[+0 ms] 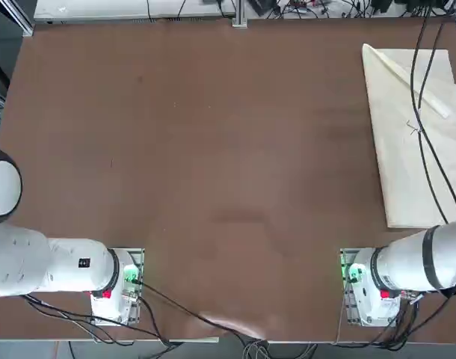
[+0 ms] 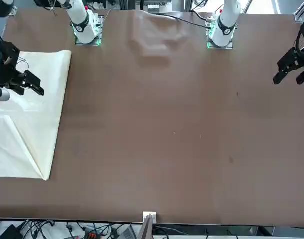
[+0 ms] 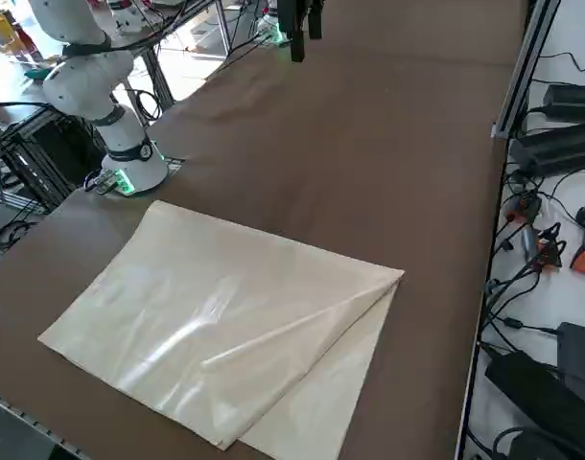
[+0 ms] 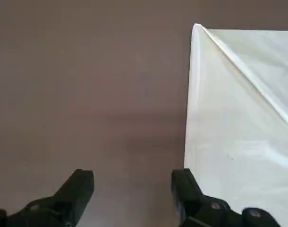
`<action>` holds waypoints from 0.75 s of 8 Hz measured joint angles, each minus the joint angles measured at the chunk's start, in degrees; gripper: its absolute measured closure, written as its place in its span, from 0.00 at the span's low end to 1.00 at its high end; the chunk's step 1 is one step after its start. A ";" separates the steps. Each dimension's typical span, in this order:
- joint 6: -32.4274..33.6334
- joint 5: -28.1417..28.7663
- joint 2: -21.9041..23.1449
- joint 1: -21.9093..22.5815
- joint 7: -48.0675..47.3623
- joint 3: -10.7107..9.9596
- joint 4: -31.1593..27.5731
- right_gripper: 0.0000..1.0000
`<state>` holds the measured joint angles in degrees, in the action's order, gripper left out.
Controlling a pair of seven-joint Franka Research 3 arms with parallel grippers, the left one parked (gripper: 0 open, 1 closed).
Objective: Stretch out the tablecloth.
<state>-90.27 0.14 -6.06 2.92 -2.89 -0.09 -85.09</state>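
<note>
On the right-hand part of the brown tabletop (image 1: pixel 213 149), toward the side nearest the working arm, lies the cream tablecloth (image 1: pixel 415 172), folded over on itself rather than spread flat. A diagonal fold (image 3: pixel 307 335) runs across it, with one layer lying over another and a narrow strip of the cloth creased along that line. Soft wrinkles and glossy highlights cross the upper layer in the right side view, and one straight edge (image 1: pixel 375 142) of the cloth runs across the table's width in the top view. Above the table hangs the right gripper (image 4: pixel 132 182), its two black fingers (image 4: pixel 78 189) spread wide apart with nothing between them but the view of the brown surface below. Seen from the wrist, one finger overlaps the near part of the cloth's long edge, while the other has only tabletop behind it. The white right arm (image 1: pixel 422 258) reaches in from its base mount (image 1: pixel 362 295) at the table's edge.
</note>
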 joint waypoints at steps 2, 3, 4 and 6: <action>0.24 -0.15 -0.98 -1.96 3.76 -0.09 -0.99 0.00; 0.28 -0.23 -1.10 -4.52 7.07 -0.19 -2.22 0.00; 0.27 -0.38 -1.07 -7.89 11.86 -0.32 -3.63 0.00; -2.87 -1.80 -0.96 -16.15 23.99 -0.69 -7.04 0.00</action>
<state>-93.15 -1.66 -7.02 -13.23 21.09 -0.78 -92.13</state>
